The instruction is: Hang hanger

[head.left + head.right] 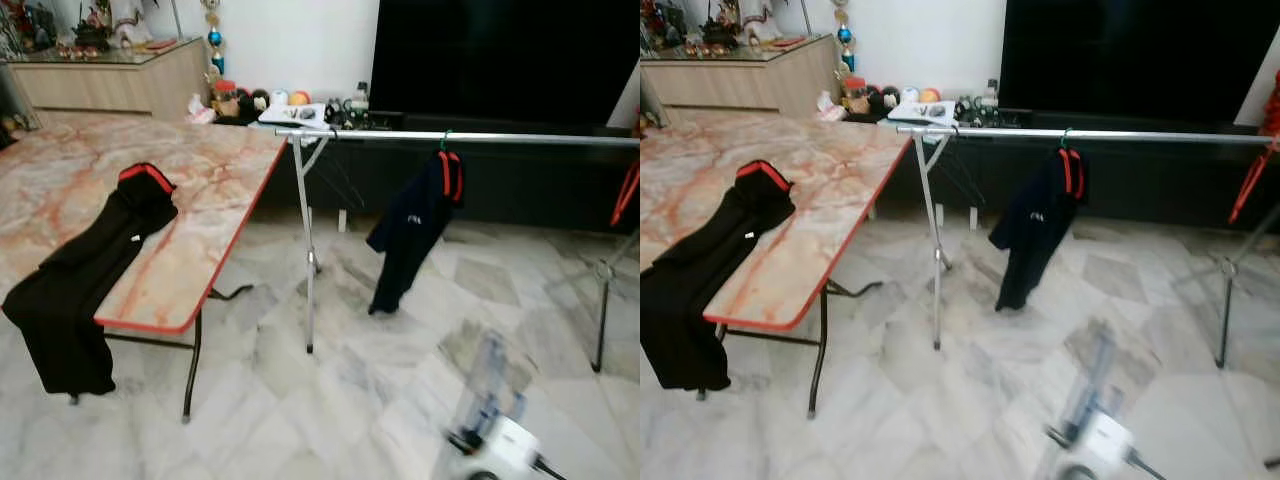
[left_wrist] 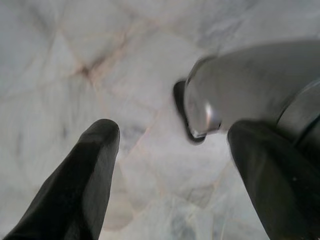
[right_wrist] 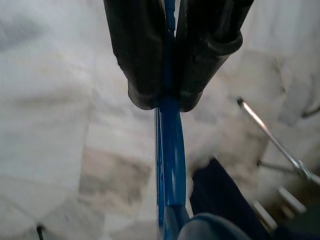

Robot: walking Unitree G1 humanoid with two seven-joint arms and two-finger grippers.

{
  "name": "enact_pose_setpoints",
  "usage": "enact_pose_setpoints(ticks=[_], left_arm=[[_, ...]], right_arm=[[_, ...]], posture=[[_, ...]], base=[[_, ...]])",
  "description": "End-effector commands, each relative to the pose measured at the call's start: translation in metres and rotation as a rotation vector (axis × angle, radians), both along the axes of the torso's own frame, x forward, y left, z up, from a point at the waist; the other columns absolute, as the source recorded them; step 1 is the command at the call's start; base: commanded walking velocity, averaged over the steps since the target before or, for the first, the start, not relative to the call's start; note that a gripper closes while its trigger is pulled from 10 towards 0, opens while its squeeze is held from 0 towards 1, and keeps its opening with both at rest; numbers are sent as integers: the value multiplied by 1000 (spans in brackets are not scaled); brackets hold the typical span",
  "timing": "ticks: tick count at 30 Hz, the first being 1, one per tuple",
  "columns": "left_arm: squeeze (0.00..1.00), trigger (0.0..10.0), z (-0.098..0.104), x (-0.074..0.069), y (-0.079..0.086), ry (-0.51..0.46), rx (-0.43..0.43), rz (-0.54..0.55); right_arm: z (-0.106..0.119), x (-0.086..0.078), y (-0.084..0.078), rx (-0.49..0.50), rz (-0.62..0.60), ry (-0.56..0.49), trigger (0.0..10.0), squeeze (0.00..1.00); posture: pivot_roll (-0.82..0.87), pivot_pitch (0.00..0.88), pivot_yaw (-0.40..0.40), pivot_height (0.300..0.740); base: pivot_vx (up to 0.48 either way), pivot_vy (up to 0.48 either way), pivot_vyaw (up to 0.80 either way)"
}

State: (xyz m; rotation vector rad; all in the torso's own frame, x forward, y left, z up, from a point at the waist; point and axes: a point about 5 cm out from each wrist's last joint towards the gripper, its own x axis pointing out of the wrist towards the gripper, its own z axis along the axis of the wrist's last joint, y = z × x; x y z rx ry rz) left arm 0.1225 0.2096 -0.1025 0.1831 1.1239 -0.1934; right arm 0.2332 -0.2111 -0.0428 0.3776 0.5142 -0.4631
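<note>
Ahead: a marble-topped table [image 1: 200,210] with a black garment [image 1: 85,270] draped over its near edge, beside a silver rail [image 1: 460,137] carrying a dark shirt [image 1: 410,235]. Right gripper [image 3: 166,100] clamped together on a blue hanger [image 3: 171,165], pinched between both fingers above the tiled floor [image 1: 350,400]. Left gripper [image 2: 172,150] spread apart, holding nothing. Right arm [image 1: 490,420] badly blurred low in the head views.

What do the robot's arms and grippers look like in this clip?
Left gripper: two thick, matte black fingers with rounded tips, set wide apart. Right gripper: two black fingers with blunt ends, pressed close together. In the eye views the right arm is a blurred silver and white shape with a dark cable at its base.
</note>
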Motion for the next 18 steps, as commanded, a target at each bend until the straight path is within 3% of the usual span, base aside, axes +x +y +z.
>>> enact_pose_setpoints(ticks=[1, 18], left_arm=[[0, 10000, 0, -1, 1, 8, 3, -11], [0, 10000, 0, 3, -4, -1, -14, -20]], right_arm=[[2, 7, 16, 23, 30, -20, 10000, 0], [1, 5, 13, 6, 48, -3, 10000, 0]], posture=[[131, 0, -23, 740], [114, 0, -19, 740]], base=[[270, 0, 0], [279, 0, 0]])
